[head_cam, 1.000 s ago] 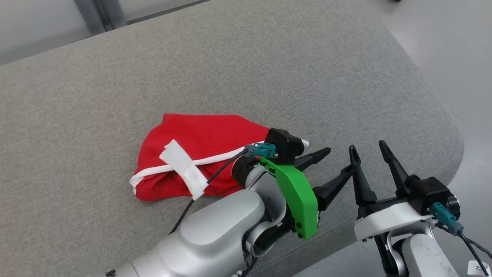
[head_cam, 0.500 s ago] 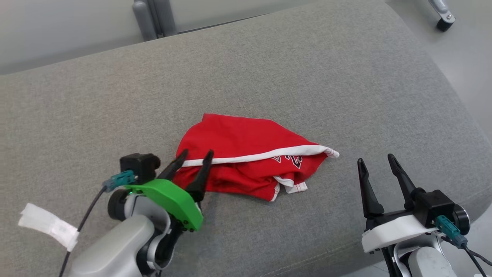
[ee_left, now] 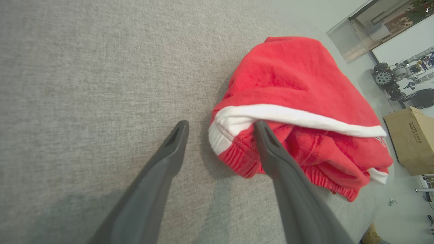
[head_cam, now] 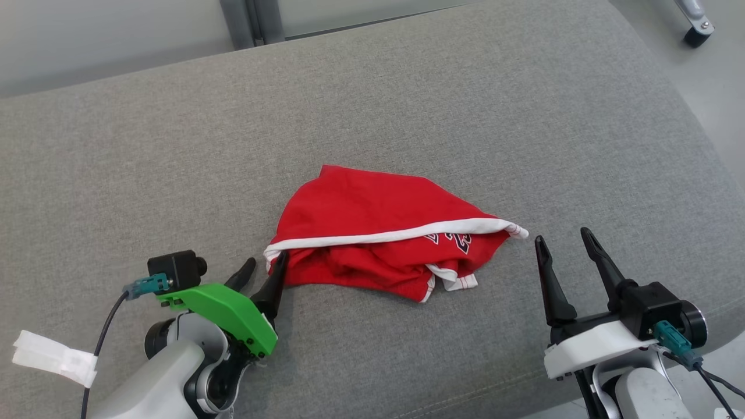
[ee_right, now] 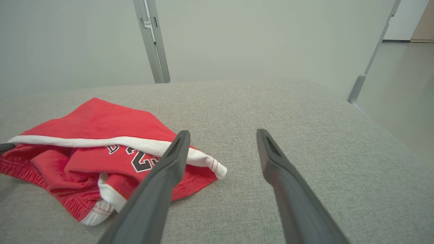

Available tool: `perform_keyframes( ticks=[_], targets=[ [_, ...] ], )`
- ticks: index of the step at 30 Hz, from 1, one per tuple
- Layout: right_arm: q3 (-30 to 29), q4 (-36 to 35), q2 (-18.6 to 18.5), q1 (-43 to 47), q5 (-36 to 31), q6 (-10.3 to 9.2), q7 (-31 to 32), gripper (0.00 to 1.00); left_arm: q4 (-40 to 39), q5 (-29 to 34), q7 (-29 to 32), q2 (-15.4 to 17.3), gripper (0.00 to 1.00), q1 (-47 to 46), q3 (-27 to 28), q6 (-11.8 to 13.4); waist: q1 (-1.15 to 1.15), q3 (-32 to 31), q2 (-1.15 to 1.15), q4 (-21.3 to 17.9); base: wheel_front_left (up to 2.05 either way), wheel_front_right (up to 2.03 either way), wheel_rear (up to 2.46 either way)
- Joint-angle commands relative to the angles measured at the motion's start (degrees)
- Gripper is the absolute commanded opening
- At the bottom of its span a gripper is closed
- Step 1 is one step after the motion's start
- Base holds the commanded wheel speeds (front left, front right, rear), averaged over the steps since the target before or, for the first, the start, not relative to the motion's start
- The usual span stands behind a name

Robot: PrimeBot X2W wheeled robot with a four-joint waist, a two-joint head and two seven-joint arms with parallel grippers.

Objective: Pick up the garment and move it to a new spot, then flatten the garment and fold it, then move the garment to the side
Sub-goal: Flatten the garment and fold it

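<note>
Crumpled red garment (head_cam: 378,215) on a grey cushion (head_cam: 407,87). Left gripper (head_cam: 266,262) gapes at its hem, right gripper (head_cam: 561,235) gapes, empty, nearby; pinching several bunched layers could hinder flattening.

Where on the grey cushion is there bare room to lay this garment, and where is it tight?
Bare cushion runs wide behind the red garment and left of it. Tight along the near edge: left gripper at its hem corner, right gripper beside it.
</note>
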Motion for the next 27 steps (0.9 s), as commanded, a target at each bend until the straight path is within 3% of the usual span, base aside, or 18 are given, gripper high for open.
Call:
perform_keyframes(
  ticks=[1,7,10,13,17,27],
  targets=[
    [0.16,0.03,-0.27,-0.55,-0.14,-0.04,-0.18,1.00,1.12,-0.79,0.61,-0.46,1.00,-1.14,-0.25,-0.83,0.00,0.24,0.00,-0.23,0.00,0.00,0.00],
    [0.14,0.14,-0.26,-0.40,-0.24,-0.04,-0.18,1.00,5.25,-0.71,2.23,-1.74,1.00,-1.99,-1.25,-3.94,0.00,0.53,0.00,-1.06,0.00,0.00,0.00],
    [0.00,0.25,-0.23,0.00,-0.16,-0.04,-0.18,1.00,6.06,-0.28,1.25,-2.03,0.01,-2.60,-0.93,-5.21,0.00,0.39,0.00,-1.25,0.00,0.00,0.00],
    [-0.27,0.28,-0.16,0.30,-0.22,-0.04,-0.18,1.00,5.40,0.94,-0.12,-1.39,0.00,-3.69,-0.65,-5.63,0.00,0.22,0.00,-1.10,0.00,0.00,0.00],
    [-0.37,0.44,0.03,0.71,-0.34,-0.04,-0.18,1.00,2.46,3.98,-2.09,-0.18,0.00,-5.87,-0.27,-4.25,0.00,-0.31,0.00,-0.54,0.00,0.00,0.00],
    [0.05,0.85,0.18,1.26,-0.39,-0.04,-0.18,1.00,-8.68,16.47,-4.18,3.83,0.00,-11.90,-2.15,3.99,0.00,-2.34,0.00,0.25,0.00,0.00,0.00]
  ],
)
